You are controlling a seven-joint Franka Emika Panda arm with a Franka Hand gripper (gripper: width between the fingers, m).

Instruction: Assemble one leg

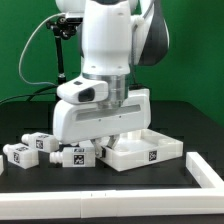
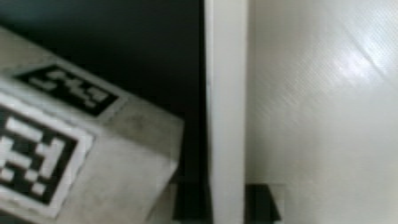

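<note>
My gripper (image 1: 122, 138) is down at the large flat white square piece (image 1: 150, 150), right of middle in the exterior view. In the wrist view its two dark fingers (image 2: 192, 205) stand one on each side of that piece's raised rim (image 2: 224, 90), pressed against it, so my gripper (image 2: 228, 198) is shut on the rim. One leg (image 1: 76, 155), a small white tagged block, lies just beside that piece on the exterior view's left. It shows close in the wrist view (image 2: 45, 150). Two more legs (image 1: 40, 143) (image 1: 15, 153) lie further to the exterior view's left.
A low white wall (image 1: 100, 176) runs along the front of the black table. It turns up at the exterior view's right (image 1: 205, 168). The arm's body hides part of the table behind the square piece.
</note>
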